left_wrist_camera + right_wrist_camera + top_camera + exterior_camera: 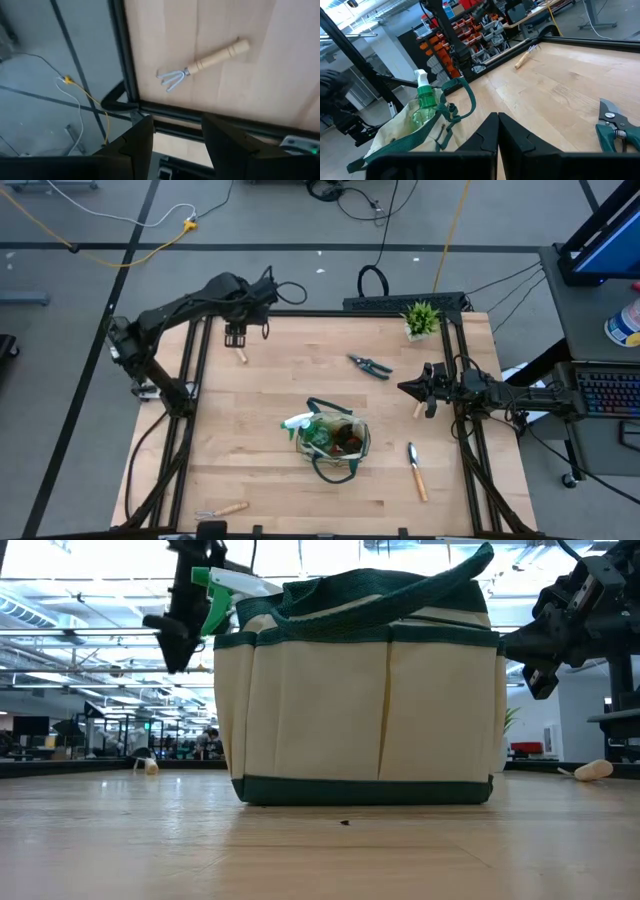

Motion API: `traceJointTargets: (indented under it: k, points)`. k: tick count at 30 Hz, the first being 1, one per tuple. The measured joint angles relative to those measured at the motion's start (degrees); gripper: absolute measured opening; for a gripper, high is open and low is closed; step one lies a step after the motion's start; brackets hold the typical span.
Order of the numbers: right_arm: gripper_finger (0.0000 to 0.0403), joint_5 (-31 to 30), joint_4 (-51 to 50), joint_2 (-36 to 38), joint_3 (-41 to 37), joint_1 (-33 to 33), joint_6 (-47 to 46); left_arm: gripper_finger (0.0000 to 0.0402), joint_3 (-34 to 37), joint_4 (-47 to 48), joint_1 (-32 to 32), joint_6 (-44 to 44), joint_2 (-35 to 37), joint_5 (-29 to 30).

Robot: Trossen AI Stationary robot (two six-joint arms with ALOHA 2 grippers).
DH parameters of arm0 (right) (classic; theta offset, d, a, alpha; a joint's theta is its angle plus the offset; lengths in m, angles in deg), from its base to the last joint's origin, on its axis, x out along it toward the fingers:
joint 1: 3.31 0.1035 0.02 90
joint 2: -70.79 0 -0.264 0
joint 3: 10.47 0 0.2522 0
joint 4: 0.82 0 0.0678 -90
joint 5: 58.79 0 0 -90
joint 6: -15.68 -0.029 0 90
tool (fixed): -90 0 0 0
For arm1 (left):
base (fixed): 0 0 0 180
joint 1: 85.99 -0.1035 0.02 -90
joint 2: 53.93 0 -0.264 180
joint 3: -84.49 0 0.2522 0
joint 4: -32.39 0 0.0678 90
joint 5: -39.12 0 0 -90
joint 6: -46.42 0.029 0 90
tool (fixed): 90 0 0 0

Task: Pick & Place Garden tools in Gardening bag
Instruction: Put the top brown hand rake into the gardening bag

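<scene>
Gardening bag (335, 442) mid-table, left tool (235, 337) parted over far-edge rake (202, 65), right tool (408, 388) clenched empty.

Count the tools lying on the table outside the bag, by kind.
Wooden-handled tools: 4 (rake, trowel, fork-like tool at the near-left corner, and a partly hidden handle between shears and trowel)
Pruning shears: 1
Total: 5

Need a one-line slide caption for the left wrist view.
Open left gripper above the table edge, wooden-handled rake lying ahead.
</scene>
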Motion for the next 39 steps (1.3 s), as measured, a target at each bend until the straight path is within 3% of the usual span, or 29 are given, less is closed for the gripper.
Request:
traceJointTargets:
  k: [15, 24, 32, 39]
  points:
    - [0.0000, 0.00, 0.00, 0.00, 0.00, 0.00, 0.00, 0.0175, 22.38, -11.89, -0.95, 7.98, -0.24, 0.66]
    - [0.0000, 0.02, 0.00, 0.00, 0.01, 0.00, 0.01, 0.0175, 25.03, -19.09, -0.95, 16.02, -0.24, 0.70]
    - [0.0000, 0.02, 0.00, 0.00, 0.01, 0.00, 0.00, 0.0175, 28.24, -19.60, -0.86, 27.82, -0.22, -1.45]
    - [0.0000, 0.00, 0.00, 0.00, -0.01, 0.00, 0.10, 0.0175, 28.95, -24.52, 0.15, 28.40, -0.22, -0.91]
